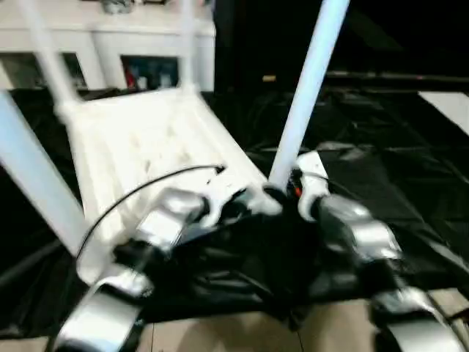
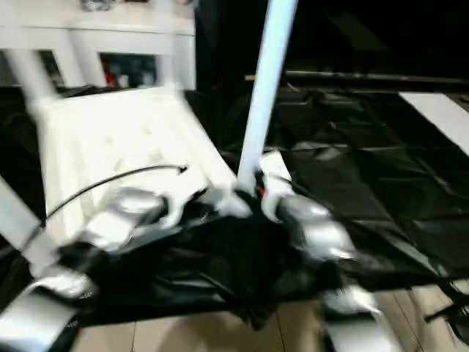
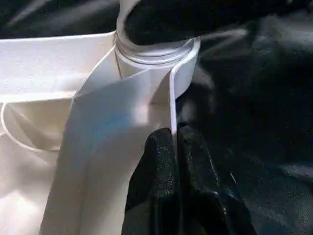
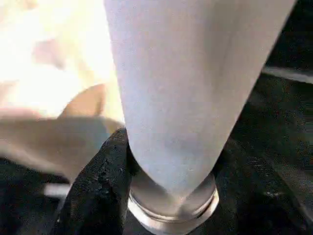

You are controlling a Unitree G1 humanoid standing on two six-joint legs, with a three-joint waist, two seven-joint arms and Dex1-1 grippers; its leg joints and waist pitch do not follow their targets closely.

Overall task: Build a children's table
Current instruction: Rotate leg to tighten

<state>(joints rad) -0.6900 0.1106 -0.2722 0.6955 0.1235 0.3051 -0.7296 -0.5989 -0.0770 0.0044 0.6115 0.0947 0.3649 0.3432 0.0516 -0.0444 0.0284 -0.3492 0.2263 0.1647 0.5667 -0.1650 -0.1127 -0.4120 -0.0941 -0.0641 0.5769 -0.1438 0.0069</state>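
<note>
Tabletop (image 1: 146,154) lies underside up on the black sheeting (image 1: 381,191), ribs showing, three legs already standing in its sockets: one at the near left (image 1: 33,176), two at the far corners (image 1: 45,55). The fourth leg (image 1: 308,88) rises steep from the near right corner, leaning a little to the right. My right gripper (image 4: 171,186) wraps its base, black fingers (image 4: 93,186) on either side of the tube just above the grey ring at its foot, so I read it as clamped on the leg. My left gripper (image 3: 176,171) has its fingers pressed together on the thin upright rim of the tabletop, just beside the round corner socket (image 3: 156,54). The head views are smeared here, so whether the foot is seated in the socket or only resting at its mouth I cannot say. Step in hand, as I judge it: seating this last leg. To do it well I should keep the left pinch firm so the top cannot skate on the slick sheeting, bring the leg square to the socket before pressing, then push along the tube's own line instead of across it. A tilted push would likely jam the ring or lever the corner up. The cable (image 1: 146,183) across my left forearm wants watching near the ribs.
</note>
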